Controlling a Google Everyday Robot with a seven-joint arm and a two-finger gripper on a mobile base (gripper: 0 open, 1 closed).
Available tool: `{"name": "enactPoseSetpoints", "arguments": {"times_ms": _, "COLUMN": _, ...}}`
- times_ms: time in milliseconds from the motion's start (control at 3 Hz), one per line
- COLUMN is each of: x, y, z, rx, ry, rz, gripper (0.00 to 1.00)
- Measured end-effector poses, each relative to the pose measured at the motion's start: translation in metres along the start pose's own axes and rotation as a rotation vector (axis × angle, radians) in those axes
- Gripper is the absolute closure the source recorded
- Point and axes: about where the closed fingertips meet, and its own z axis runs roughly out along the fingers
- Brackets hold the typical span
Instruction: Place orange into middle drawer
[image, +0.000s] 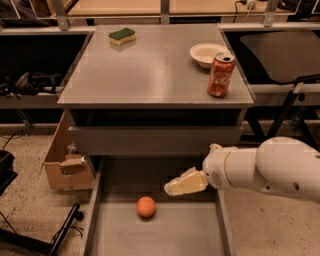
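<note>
Middle drawer under tool; arm horizontal

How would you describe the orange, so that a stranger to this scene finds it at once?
Find the grey cabinet and its pulled-out middle drawer at the bottom. The orange lies on the drawer floor, left of and below the tool. It is small, round and matte, unlike the tall red soda can on top.

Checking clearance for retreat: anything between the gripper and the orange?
Nothing. In the camera view, only bare middle drawer floor shows between the gripper, hovering up-right, and the orange.
</note>
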Motion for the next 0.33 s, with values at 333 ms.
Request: {"name": "enactPoseSetpoints", "arguments": {"times_ms": 333, "x": -0.0326, "y": -0.0107, "z": -0.0357, "rx": 0.113, "ry": 0.034, "rz": -0.06, "gripper": 0.0}}
